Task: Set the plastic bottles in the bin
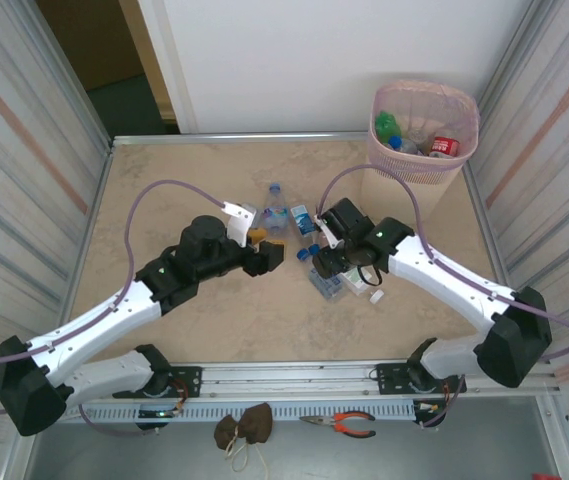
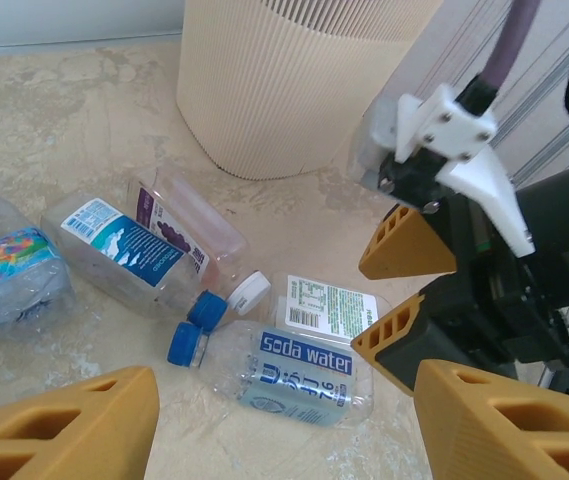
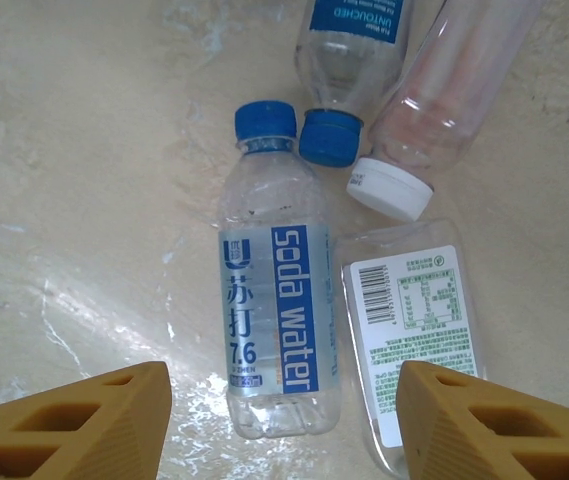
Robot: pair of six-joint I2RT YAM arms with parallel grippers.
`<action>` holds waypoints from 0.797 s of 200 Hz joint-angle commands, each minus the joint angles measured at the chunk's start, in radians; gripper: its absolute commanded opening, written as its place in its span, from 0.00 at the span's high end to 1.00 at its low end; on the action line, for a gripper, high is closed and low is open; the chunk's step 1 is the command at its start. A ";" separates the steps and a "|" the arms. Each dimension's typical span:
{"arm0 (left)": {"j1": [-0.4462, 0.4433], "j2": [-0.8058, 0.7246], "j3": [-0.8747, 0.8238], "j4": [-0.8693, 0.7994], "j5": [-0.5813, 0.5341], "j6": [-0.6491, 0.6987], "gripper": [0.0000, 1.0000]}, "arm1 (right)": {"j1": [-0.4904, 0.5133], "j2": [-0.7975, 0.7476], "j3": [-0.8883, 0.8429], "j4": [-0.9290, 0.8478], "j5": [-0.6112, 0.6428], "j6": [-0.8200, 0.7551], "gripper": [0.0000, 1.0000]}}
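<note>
Several plastic bottles lie on their sides mid-table. A clear "soda water" bottle (image 3: 274, 310) with a blue cap lies beside a white-labelled bottle (image 3: 414, 340). Beyond them are a pinkish bottle (image 3: 444, 90) with a white cap and a blue-labelled bottle (image 3: 349, 50). My right gripper (image 3: 284, 420) hangs open over the soda water bottle (image 2: 294, 370), its fingers either side of the two bottles' bases and not touching them. My left gripper (image 2: 284, 430) is open and empty just left of the pile (image 1: 309, 250). The pink bin (image 1: 424, 130) stands at the far right corner and holds several bottles.
A bottle with a colourful label (image 2: 9, 265) lies at the left of the pile. My right gripper (image 2: 399, 295) and its cable crowd the space right of the bottles. Metal rails edge the table (image 1: 164, 180). Pliers (image 1: 344, 424) lie below the front edge.
</note>
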 commanded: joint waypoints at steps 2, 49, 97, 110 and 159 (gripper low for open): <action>0.008 -0.024 -0.023 -0.017 -0.030 -0.016 0.31 | 0.012 0.050 0.024 -0.019 0.002 -0.020 0.38; 0.016 -0.034 -0.037 -0.013 -0.046 -0.027 0.32 | 0.027 0.201 0.115 -0.083 0.005 -0.048 0.32; 0.019 -0.040 -0.048 -0.010 -0.050 -0.039 0.31 | 0.028 0.355 0.204 -0.139 0.022 -0.043 0.27; 0.020 -0.042 -0.050 -0.011 -0.051 -0.040 0.31 | 0.029 0.381 0.206 -0.141 0.009 -0.045 0.28; 0.030 -0.053 -0.064 -0.014 -0.057 -0.048 0.32 | 0.027 0.419 0.151 -0.116 -0.022 -0.034 0.28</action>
